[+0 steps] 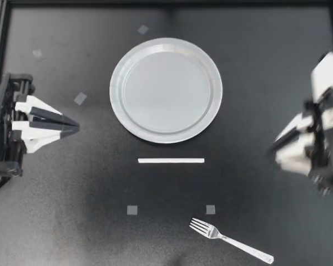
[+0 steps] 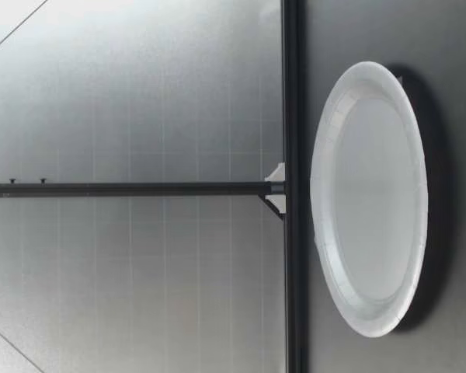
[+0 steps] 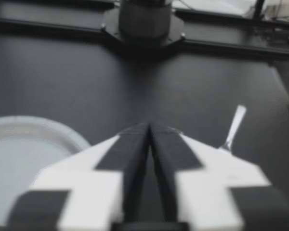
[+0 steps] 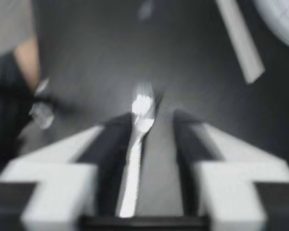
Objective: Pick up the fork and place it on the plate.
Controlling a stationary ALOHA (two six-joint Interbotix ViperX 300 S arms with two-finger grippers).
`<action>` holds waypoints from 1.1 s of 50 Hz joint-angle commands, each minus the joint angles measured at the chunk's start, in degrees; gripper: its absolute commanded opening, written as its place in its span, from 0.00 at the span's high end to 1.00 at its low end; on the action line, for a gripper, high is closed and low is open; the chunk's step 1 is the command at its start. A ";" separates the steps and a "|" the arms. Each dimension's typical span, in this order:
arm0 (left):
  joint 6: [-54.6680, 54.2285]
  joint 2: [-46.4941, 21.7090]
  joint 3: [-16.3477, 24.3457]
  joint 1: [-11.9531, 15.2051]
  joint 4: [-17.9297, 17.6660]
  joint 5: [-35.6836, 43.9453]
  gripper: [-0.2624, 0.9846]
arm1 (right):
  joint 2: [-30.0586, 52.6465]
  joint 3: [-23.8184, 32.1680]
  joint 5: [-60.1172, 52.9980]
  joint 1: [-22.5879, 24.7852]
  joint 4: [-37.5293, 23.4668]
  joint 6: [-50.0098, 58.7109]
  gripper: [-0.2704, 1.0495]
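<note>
Fork (image 1: pixel 231 241) on the table (image 1: pixel 72 221), well apart from my right hand (image 1: pixel 278 145) (spread apart, unladen).

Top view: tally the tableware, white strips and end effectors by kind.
plate: 1
fork: 1
white strip: 1
end effector: 2 (left end effector, right end effector)
Total: 5

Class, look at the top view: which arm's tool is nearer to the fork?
Right. My right tool is at the right side of the table, where the fork lies; my left tool is at the far left, beside the plate, much farther off.
</note>
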State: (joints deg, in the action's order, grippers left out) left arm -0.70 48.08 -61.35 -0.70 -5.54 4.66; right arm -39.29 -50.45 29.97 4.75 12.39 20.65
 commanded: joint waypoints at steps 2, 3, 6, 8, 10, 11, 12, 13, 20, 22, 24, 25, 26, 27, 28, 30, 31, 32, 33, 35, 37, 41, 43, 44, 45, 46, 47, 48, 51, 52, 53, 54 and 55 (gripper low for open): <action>0.09 0.97 0.35 0.79 0.09 3.34 0.28 | 5.19 1.58 -0.26 4.48 5.45 2.37 0.33; 0.09 1.14 0.18 0.97 0.18 3.87 0.25 | 6.06 1.58 -0.44 5.01 6.33 2.99 0.32; 0.09 1.76 -0.44 1.67 0.09 5.01 0.24 | 9.58 1.32 -2.02 7.03 8.79 5.10 0.33; 0.18 2.02 -0.97 2.02 0.09 5.45 0.26 | 12.57 1.67 -3.96 9.58 9.49 6.50 0.35; 0.18 2.11 -1.32 2.20 0.18 5.54 0.28 | 15.21 2.20 -5.71 11.60 9.58 7.38 0.36; 0.18 2.02 -1.49 2.20 0.09 5.54 0.29 | 17.23 2.99 -6.50 12.66 9.58 8.09 0.36; 0.18 1.85 -1.76 2.20 0.09 5.54 0.29 | 19.34 3.69 -7.21 13.62 9.58 8.61 0.37; 0.26 1.76 -1.85 2.29 0.09 5.54 0.30 | 20.83 4.22 -7.38 14.06 9.58 8.88 0.37; 0.35 1.67 -2.29 2.29 0.18 5.71 0.30 | 30.85 8.53 -5.80 15.64 9.49 9.23 0.37; 0.35 1.76 -2.29 2.29 0.09 5.71 0.30 | 33.13 9.40 -5.45 15.82 9.32 9.23 0.37; 0.35 1.85 -2.46 2.37 0.09 5.71 0.30 | 35.51 10.37 -5.27 15.91 8.70 9.14 0.37; 0.26 1.85 -2.55 2.29 0.18 5.71 0.30 | 36.12 10.63 -5.19 15.91 8.44 9.14 0.37; 0.26 1.76 -2.64 2.37 0.18 5.71 0.30 | 37.18 10.81 -5.27 15.91 7.91 9.32 0.37; 0.26 1.85 -2.72 2.29 0.09 5.63 0.30 | 37.62 10.90 -5.62 15.91 7.56 9.40 0.37; 0.26 1.85 -2.81 2.37 0.09 5.71 0.30 | 37.97 10.99 -5.80 15.91 7.03 9.58 0.37; 0.26 1.85 -2.99 2.29 0.09 5.63 0.30 | 39.02 10.90 -6.59 15.91 6.15 10.11 0.37; 0.26 1.85 -3.08 2.29 0.09 5.63 0.30 | 39.46 10.90 -6.94 15.91 5.80 10.46 0.37; 0.35 1.85 -3.16 2.37 0.09 5.63 0.30 | 39.90 10.90 -7.21 15.91 5.54 10.81 0.37; 0.44 1.85 -3.25 2.29 0.09 5.63 0.30 | 40.61 10.90 -7.29 15.91 5.10 11.43 0.37; 0.70 1.85 -3.34 2.29 0.09 5.63 0.30 | 41.40 10.81 -7.38 15.91 4.48 12.39 0.37; 0.88 1.85 -3.43 2.37 0.09 5.63 0.30 | 42.28 10.63 -7.03 15.91 3.52 13.62 0.37; 0.97 2.02 -3.78 2.37 0.18 5.63 0.30 | 42.89 10.55 -5.62 15.91 0.79 15.91 0.37; 0.97 1.93 -4.04 2.29 0.18 5.63 0.30 | 42.80 10.55 -4.92 15.91 -0.70 17.31 0.37; 0.97 1.93 -4.22 2.29 0.18 5.63 0.30 | 42.80 10.63 -4.48 15.91 -1.49 17.93 0.37; 0.97 1.93 -4.31 2.37 0.18 5.63 0.30 | 42.71 10.72 -3.96 15.91 -2.64 19.07 0.37; 0.97 2.02 -4.48 2.29 0.18 5.63 0.30 | 42.71 10.81 -3.69 15.91 -3.34 19.86 0.37; 0.97 2.11 -4.66 2.29 0.18 5.71 0.30 | 42.63 10.99 -3.43 15.91 -4.22 20.57 0.37; 1.05 2.11 -5.01 2.37 0.09 5.80 0.30 | 42.54 11.16 -3.16 15.91 -5.36 21.62 0.37; 1.05 2.11 -5.36 2.37 0.09 5.89 0.30 | 42.36 11.51 -2.81 15.91 -7.38 23.55 0.37; 1.05 2.11 -5.45 2.37 0.18 5.89 0.30 | 42.28 11.78 -2.81 15.91 -8.17 24.35 0.37; 1.05 2.11 -5.45 2.37 0.18 5.89 0.30 | 42.28 11.95 -2.81 15.91 -8.53 24.70 0.37; 1.05 2.11 -5.45 2.29 0.18 5.80 0.30 | 42.28 12.13 -2.81 15.91 -8.88 24.96 0.37; 1.05 2.11 -5.54 2.29 0.18 5.80 0.30 | 42.28 12.30 -2.81 15.91 -9.14 25.22 0.37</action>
State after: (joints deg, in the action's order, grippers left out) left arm 0.26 50.27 -67.50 1.49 -5.54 9.84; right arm 4.13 -39.90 27.16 20.39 4.57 45.26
